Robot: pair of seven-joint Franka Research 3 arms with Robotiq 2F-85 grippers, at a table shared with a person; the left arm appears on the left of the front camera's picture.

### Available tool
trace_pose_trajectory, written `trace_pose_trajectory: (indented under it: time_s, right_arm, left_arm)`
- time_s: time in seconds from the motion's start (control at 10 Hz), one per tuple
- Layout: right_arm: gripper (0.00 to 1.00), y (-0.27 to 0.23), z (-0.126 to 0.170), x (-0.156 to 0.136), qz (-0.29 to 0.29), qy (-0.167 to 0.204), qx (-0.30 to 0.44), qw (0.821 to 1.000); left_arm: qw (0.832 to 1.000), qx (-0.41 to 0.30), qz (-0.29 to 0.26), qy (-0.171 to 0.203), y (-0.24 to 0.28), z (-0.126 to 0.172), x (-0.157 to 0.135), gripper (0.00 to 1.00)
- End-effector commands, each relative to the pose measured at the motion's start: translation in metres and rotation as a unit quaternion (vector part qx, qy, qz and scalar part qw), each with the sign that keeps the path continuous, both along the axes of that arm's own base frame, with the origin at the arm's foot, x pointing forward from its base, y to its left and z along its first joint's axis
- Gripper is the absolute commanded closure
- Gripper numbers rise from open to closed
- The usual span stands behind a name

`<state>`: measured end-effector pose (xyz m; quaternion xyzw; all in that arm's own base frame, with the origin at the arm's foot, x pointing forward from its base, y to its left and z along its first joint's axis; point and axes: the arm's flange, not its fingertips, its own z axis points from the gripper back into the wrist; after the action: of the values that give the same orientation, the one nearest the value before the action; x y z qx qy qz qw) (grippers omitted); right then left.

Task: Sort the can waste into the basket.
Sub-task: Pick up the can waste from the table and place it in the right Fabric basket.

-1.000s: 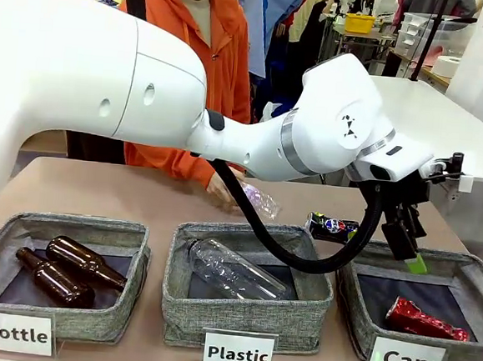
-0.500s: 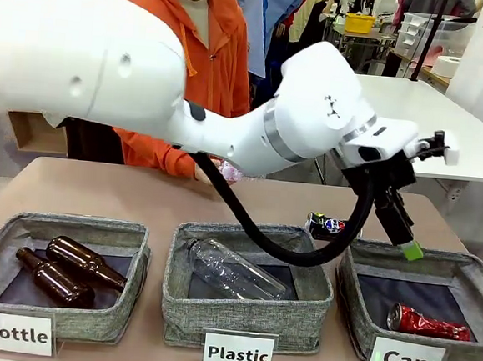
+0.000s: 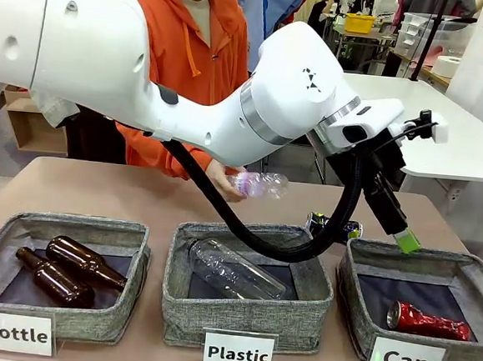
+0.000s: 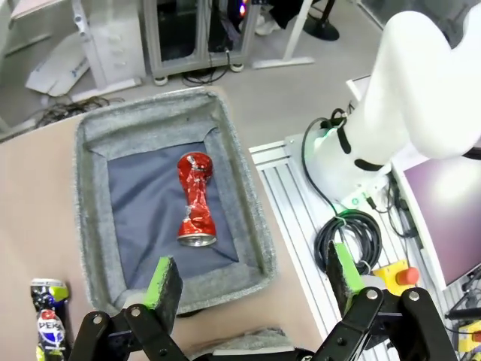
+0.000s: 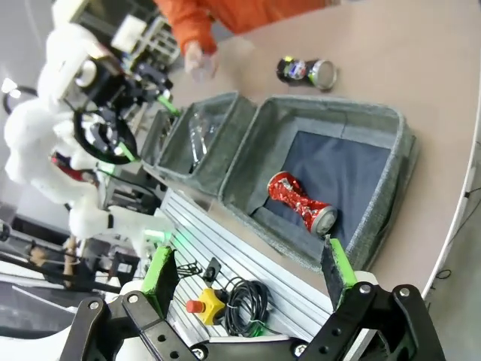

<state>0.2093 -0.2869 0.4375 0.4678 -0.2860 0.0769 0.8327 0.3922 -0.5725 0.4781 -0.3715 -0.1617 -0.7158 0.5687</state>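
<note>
The shiny red crushed can [image 3: 428, 321] lies flat on the dark base of the grey basket [image 3: 446, 258] signed "Can". The dark blue can [image 3: 331, 228] lies on the table just behind that basket's far left corner, partly hidden by my cable. My left gripper [image 3: 403, 237] hangs open and empty above the basket's far left rim. In the left wrist view it [image 4: 254, 278] looks down on the red can [image 4: 195, 199], the basket [image 4: 90, 218] and the blue can [image 4: 46, 331]. My right gripper [image 5: 248, 271] is open and empty, off the table's right side, looking at the red can [image 5: 301, 203] and blue can [image 5: 307, 71].
The "Plastic" bin [image 3: 246, 310] holds a clear bottle and the "Bottle" bin [image 3: 55, 316] holds two brown bottles. Above the far middle of the table, a person's hand holds a crumpled clear bottle [image 3: 260, 184]. My left arm spans the table above the bins.
My left gripper has risen and drawn back from over the Can basket. The red can has settled flat on the base. The person's hand has lifted the crumpled bottle off the table.
</note>
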Motion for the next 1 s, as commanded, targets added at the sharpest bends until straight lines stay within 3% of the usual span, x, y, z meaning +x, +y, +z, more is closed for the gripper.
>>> trace_pose_trajectory:
  time_s: [0.0, 0.7, 0.9]
  right_arm:
    - [0.00, -0.010, 0.003, -0.004, -0.006, -0.004, 0.017, 1.000]
    - [0.00, -0.019, 0.000, -0.009, -0.013, -0.013, 0.033, 0.999]
    - [0.00, -0.012, 0.003, -0.007, -0.008, -0.022, 0.044, 0.999]
  left_arm:
    - [0.999, -0.008, -0.013, 0.032, 0.010, -0.007, -0.007, 0.00]
    - [1.000, -0.002, -0.010, 0.029, 0.006, -0.008, -0.011, 0.00]
    - [0.998, 0.005, 0.004, 0.057, 0.031, 0.001, -0.007, 0.00]
